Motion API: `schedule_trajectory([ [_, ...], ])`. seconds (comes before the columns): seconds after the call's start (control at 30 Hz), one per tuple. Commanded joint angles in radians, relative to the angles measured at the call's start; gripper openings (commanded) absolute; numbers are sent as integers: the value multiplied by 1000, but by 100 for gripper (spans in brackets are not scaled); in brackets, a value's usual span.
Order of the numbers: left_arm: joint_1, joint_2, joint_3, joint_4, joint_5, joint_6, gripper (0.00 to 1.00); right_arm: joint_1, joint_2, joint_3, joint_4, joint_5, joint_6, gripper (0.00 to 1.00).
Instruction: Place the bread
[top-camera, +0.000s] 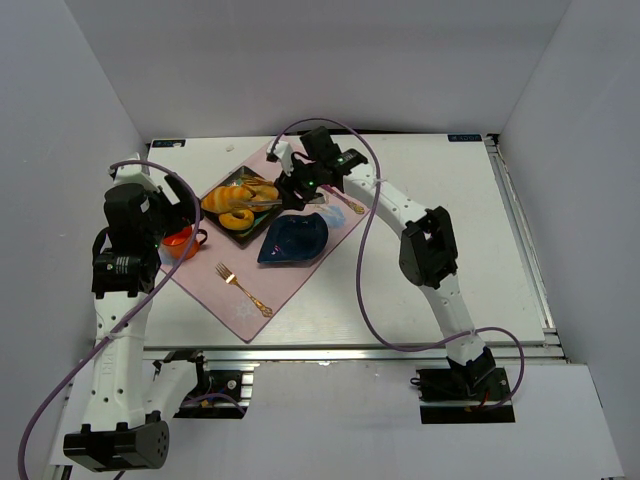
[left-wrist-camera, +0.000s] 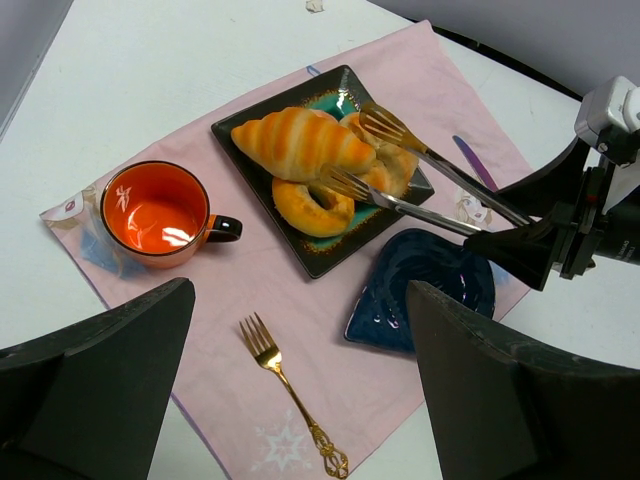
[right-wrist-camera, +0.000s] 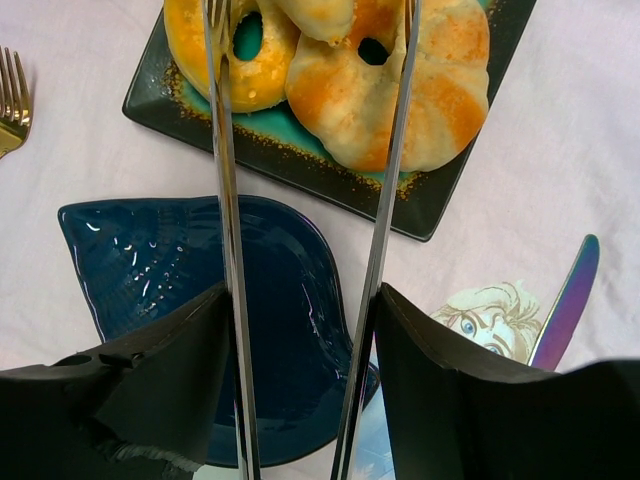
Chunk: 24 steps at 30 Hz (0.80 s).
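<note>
The bread (left-wrist-camera: 300, 140), a golden ridged croissant-shaped roll, lies on the black square plate (left-wrist-camera: 290, 250) beside a ring-shaped bread (left-wrist-camera: 310, 210) and a round twisted bun (left-wrist-camera: 390, 165). In the top view the bread (top-camera: 222, 198) is at the plate's left. My right gripper (right-wrist-camera: 302, 300) is closing on metal tongs (right-wrist-camera: 225, 200). The tongs are spread, their forked tips over the plate astride the twisted bun (right-wrist-camera: 400, 100), near the croissant's right end. Only the croissant's end (right-wrist-camera: 318, 15) shows in the right wrist view. My left gripper (left-wrist-camera: 300, 300) is open and empty above the pink mat (left-wrist-camera: 240, 290).
A dark blue leaf-shaped dish (left-wrist-camera: 430, 290) lies on the mat just right of the plate, under the tongs (right-wrist-camera: 150, 270). An orange cup (left-wrist-camera: 155, 213) stands left of the plate. A gold fork (left-wrist-camera: 285, 385) lies near the mat's front. A purple knife (right-wrist-camera: 565, 300) lies to the right.
</note>
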Motion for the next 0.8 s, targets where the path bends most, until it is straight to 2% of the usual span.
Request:
schedule_trajectory([
  [0.0,-3,-17,14,-6,-8,0,98,-2,8,38,43,-32,-10,62],
  [0.43,-3,-17,9,-3,-5,2,98,-2,13,27,49,-32,-2,56],
  [0.63,-3,-12,11,-2,-11,5,98,-2,13,33,46,-31,-2,45],
  [0.77,-3,-8,11,-5,-23,5,98,-2,8,33,37,-38,1,30],
])
